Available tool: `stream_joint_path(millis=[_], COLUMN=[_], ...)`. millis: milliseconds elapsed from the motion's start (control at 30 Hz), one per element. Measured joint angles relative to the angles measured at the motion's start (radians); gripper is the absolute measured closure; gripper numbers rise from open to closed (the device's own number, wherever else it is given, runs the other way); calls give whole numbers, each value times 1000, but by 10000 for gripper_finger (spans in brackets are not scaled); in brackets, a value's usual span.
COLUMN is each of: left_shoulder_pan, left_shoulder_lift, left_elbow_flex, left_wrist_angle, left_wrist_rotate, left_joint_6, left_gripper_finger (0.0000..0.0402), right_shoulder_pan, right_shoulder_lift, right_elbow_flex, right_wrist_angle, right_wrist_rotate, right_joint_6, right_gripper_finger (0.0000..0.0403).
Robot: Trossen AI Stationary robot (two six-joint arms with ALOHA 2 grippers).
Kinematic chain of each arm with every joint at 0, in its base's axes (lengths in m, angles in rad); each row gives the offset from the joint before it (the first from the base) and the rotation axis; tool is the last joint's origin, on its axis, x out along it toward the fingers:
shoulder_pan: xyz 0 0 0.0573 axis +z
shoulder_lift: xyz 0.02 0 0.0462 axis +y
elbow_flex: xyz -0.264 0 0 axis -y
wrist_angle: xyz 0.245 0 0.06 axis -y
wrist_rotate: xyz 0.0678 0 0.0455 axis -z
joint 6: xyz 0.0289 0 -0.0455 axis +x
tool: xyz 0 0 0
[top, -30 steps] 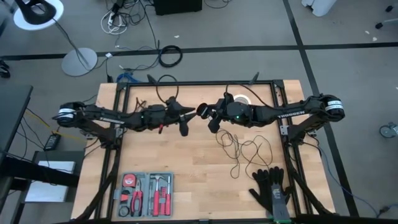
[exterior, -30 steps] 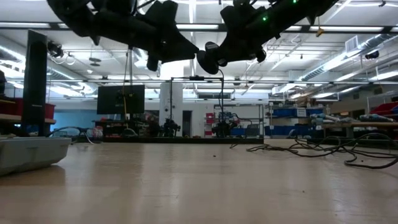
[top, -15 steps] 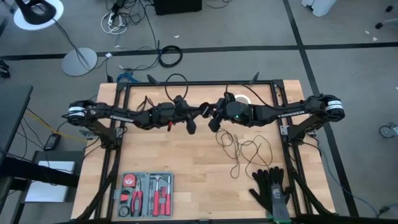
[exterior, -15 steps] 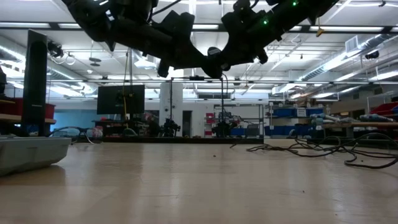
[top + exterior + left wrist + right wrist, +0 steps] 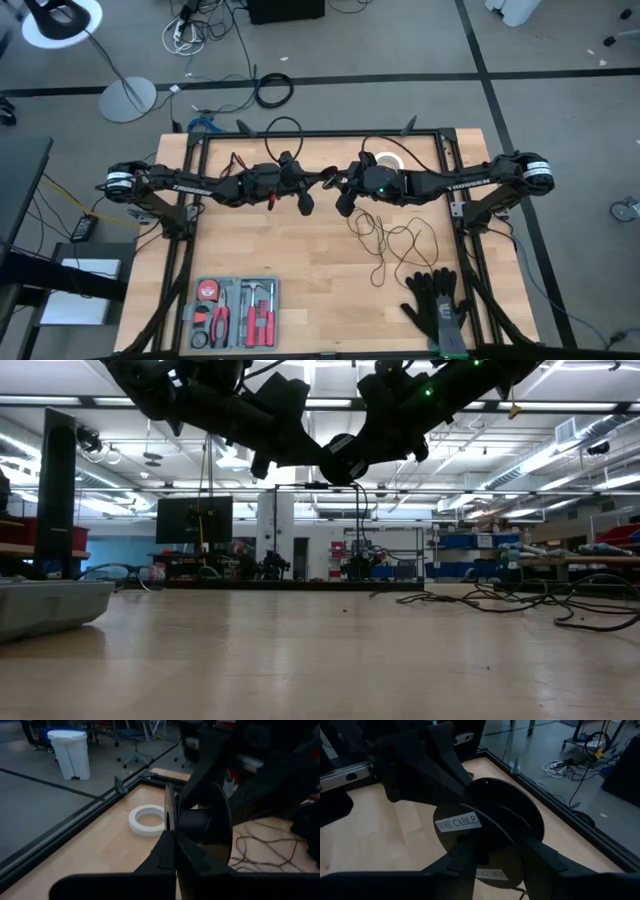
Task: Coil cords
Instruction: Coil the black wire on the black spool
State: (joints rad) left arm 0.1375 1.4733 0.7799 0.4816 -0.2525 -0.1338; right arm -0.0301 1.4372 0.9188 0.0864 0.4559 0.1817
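Note:
A small round black puck, a spool labelled "WIRE CABLE" (image 5: 460, 823), hangs in the air over the table's far middle (image 5: 330, 178). It sits between my two grippers and also shows in the low view (image 5: 340, 457). Its thin black cord lies in loose loops (image 5: 392, 238) on the table to the right and nearer. The loops also show in the left wrist view (image 5: 255, 851). My left gripper (image 5: 318, 184) comes from the left and is shut on the puck. My right gripper (image 5: 341, 190) comes from the right and is part open around the puck. My left gripper pinches the thin rim of the puck's flange (image 5: 167, 815) between its two fingers (image 5: 162, 852), edge-on. It comes roughly level from the table's left. The puck is lifted clear of the table. My right gripper has one finger (image 5: 465, 855) on either side of the puck's near rim (image 5: 492, 870), below the label. It comes from the table's right. The puck's flat face is turned toward its wrist, and the puck is clear of the table.
A white tape ring (image 5: 388, 160) lies at the far right of the table, close behind the grippers (image 5: 148, 819). Black gloves (image 5: 435, 305) lie at the near right. A grey tool tray (image 5: 235, 310) stands at the near left. Bare wood lies between them.
My left gripper has gone toward the table's right edge and a little down, reaching the puck that my right gripper holds. The puck and the right gripper have stayed about where they were. The loops on the table have not moved.

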Motion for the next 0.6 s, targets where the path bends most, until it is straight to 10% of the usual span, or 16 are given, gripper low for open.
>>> stream_joint_path(millis=[600], left_shoulder_pan=[0], left_shoulder_lift=[-221], left_elbow_flex=[-297], left_wrist_angle=[167], left_wrist_rotate=[-83], left_joint_6=[-72], left_gripper_finger=[401], right_shoulder_pan=[55], right_shoulder_lift=[-75], right_elbow_flex=[-12], right_wrist_angle=[-103], right_wrist_rotate=[27], right_joint_6=[-15], right_gripper_finger=[273])
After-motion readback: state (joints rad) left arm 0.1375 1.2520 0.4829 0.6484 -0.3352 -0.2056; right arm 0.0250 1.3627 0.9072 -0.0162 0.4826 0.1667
